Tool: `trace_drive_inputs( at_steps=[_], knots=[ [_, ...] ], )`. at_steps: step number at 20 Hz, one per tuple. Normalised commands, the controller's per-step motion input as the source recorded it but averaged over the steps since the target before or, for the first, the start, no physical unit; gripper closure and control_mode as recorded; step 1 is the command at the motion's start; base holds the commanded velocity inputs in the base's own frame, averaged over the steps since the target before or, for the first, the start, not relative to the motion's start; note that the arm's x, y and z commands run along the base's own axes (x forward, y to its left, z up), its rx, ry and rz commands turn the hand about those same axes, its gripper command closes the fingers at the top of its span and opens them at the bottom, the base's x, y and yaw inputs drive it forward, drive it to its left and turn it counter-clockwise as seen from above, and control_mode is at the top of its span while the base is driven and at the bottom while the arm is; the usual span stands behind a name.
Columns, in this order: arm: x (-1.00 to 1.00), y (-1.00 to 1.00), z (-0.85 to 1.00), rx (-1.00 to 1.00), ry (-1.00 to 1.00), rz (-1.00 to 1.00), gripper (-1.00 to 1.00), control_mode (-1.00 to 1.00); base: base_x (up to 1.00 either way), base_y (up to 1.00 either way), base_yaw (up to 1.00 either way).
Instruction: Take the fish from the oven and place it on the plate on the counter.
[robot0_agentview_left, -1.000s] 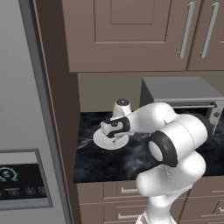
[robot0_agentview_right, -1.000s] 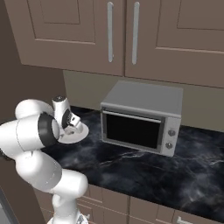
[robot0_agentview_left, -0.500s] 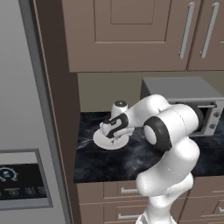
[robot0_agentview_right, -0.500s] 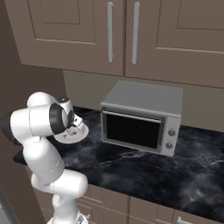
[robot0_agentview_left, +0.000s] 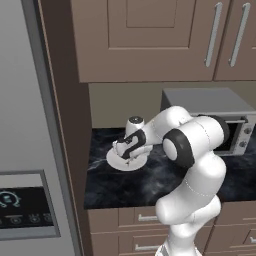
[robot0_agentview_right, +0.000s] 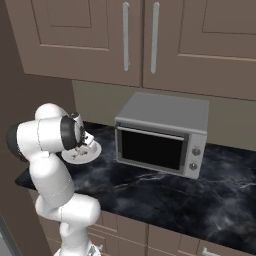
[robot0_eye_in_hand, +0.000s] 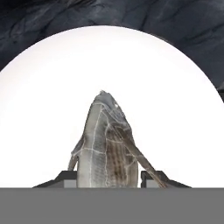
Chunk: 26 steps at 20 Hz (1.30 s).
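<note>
The round white plate lies on the black marble counter near its left end. My gripper hangs low over the plate, pointing down at it. In the hand view the silvery-grey fish stands between my two dark fingertips, filling the gap from one to the other, its head stretched out over the plate's middle. The jaws look shut on the fish. The oven is in view.
A small grey countertop appliance with a dark glass door stands on the counter to the right of the plate. Brown wall cabinets hang overhead. A tall grey unit and a brown side panel close off the left.
My elbow and upper arm have swung in toward the plate and risen. The gripper has stayed over the plate with the fish between its fingers.
</note>
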Motion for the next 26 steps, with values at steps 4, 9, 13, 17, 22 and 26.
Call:
trace_drive_inputs(
  at_steps=[4,9,13,17,22,26],
  knots=[
    [0.00,0.00,0.00,0.00,0.00,0.00,-1.00,-1.00,0.00,0.00,0.00],
    [-0.11,-0.04,0.16,0.02,-0.06,0.00,-1.00,-1.00,0.00,0.00,0.00],
    [-0.54,-0.04,0.43,0.05,-0.28,0.00,-1.00,-1.00,0.00,0.00,0.00],
    [-0.64,0.00,0.26,0.06,-0.39,0.00,-1.00,-1.00,0.00,0.00,0.00],
    [-0.65,-0.10,0.69,0.11,-0.47,0.00,-1.00,-1.00,0.00,0.00,0.00],
    [-0.71,-0.19,0.94,0.13,-0.30,0.02,-1.00,-1.00,0.00,0.00,0.00]
  ],
)
